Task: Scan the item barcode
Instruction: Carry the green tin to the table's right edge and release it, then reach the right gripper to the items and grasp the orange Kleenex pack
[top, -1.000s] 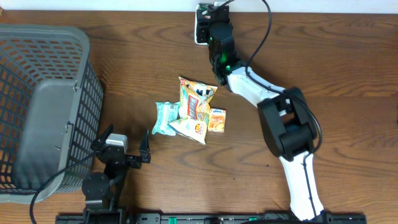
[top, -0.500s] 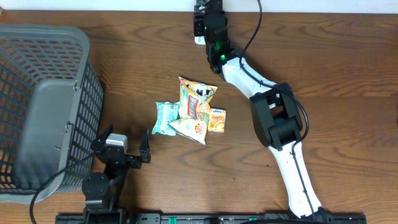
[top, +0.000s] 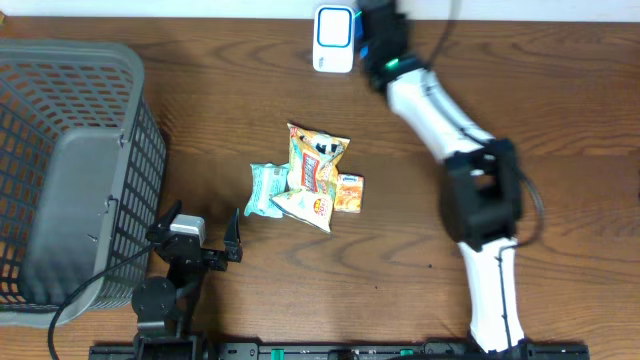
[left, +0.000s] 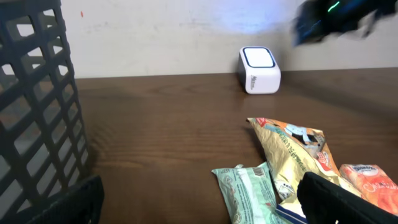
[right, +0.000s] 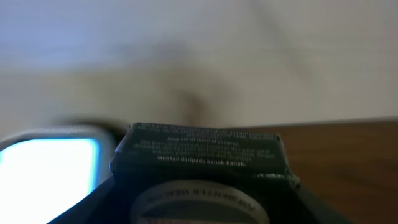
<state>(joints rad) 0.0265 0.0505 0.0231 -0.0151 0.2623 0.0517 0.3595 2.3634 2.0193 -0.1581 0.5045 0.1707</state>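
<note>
A white, rounded barcode scanner (top: 333, 38) with a blue ring on its face stands at the far edge of a dark, grained wooden table (top: 560, 130). The right gripper (top: 378, 25) hangs just beside it. Mid-table lies a heap of glossy, crinkled packets: a yellow-orange crisp bag (top: 315, 160), a pale green packet (top: 267, 188) and a small orange sachet (top: 349, 193). A grey plastic lattice basket (top: 60, 60) fills the left end.

A second ago the right arm hid the scanner; it has since swung to the scanner's right, leaving it fully in view. The heap and the left arm have not moved.

The right gripper's jaws stand partway apart, clamped on a dark package (right: 199, 149) with fine white print, held close to the scanner's lit face. The left gripper (top: 200, 232) rests near the basket, jaws wide apart, holding nothing.
</note>
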